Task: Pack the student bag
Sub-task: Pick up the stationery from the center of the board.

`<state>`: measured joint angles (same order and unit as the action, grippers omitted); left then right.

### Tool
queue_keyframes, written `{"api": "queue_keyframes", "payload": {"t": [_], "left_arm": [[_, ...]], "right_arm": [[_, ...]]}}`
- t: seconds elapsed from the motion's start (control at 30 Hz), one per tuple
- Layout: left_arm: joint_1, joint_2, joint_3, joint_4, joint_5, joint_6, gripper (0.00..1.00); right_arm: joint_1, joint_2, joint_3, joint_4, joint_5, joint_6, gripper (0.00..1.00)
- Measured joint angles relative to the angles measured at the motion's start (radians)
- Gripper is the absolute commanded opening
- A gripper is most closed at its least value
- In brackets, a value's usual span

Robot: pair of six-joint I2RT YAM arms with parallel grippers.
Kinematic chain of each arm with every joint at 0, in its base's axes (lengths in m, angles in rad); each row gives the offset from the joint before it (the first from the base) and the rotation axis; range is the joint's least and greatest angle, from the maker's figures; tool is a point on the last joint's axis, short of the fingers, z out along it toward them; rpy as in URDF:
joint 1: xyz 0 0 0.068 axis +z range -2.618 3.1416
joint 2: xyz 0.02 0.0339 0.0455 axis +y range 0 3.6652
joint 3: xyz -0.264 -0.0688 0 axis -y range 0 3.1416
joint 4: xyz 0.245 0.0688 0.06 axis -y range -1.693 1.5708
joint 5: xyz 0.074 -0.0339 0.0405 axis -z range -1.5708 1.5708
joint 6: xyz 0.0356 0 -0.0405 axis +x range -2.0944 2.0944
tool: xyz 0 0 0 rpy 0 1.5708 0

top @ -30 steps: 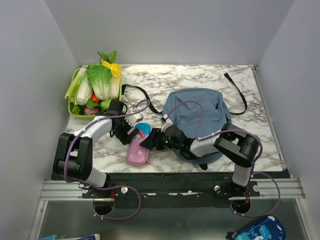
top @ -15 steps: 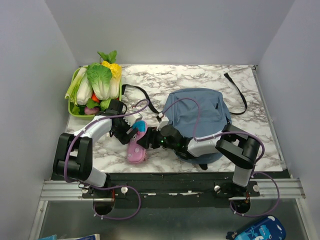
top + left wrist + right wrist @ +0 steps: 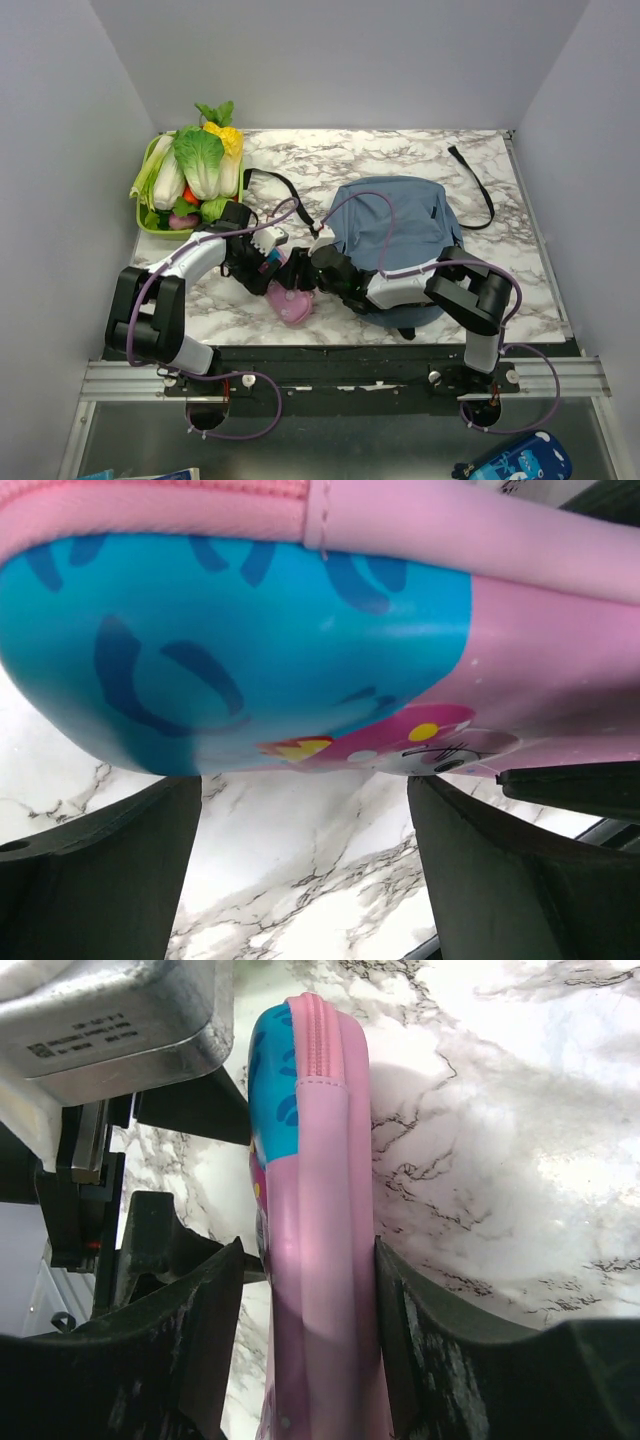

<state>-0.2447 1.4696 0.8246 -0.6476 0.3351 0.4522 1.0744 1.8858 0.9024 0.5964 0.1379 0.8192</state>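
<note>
The pink pencil case [image 3: 290,303], with a blue printed end, is held tilted over the marble table just left of the student bag [image 3: 400,225], a dusty-blue backpack lying flat. My right gripper [image 3: 309,1250] has a finger on each side of the pencil case [image 3: 315,1210] and is shut on its narrow width. My left gripper [image 3: 305,810] is open, its fingertips wide apart just under the case's printed face [image 3: 300,630]. In the top view the left gripper [image 3: 268,262] sits against the case from the left and the right gripper [image 3: 305,285] from the right.
A green basket [image 3: 148,222] heaped with toy vegetables stands at the back left. The bag's black straps [image 3: 478,190] trail over the table towards the back left and the back right. The table's front edge runs just below the case. A blue printed pouch [image 3: 515,460] lies below the table.
The pencil case has swung round and shifted right towards the bag. My right gripper has narrowed around it. The left gripper stayed open.
</note>
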Motion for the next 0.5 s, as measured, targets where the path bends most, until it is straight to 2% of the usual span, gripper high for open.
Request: {"api": "queue_keyframes", "payload": {"t": [0.17,0.23,0.33,0.5], "left_arm": [[0.000,0.002,0.000,-0.011,0.009,-0.023,0.91],[-0.005,0.002,0.014,-0.025,0.046,-0.034,0.95],[-0.010,-0.002,0.069,-0.051,0.101,-0.051,0.99],[0.035,-0.068,0.242,-0.128,0.201,-0.052,0.99]], "right_arm": [[0.000,-0.011,-0.007,0.012,-0.013,0.008,0.31],[0.006,-0.032,-0.021,0.012,-0.017,0.010,0.27],[0.012,-0.084,-0.072,0.005,-0.015,0.014,0.22],[0.027,-0.241,-0.157,-0.037,-0.002,0.005,0.15]]}}
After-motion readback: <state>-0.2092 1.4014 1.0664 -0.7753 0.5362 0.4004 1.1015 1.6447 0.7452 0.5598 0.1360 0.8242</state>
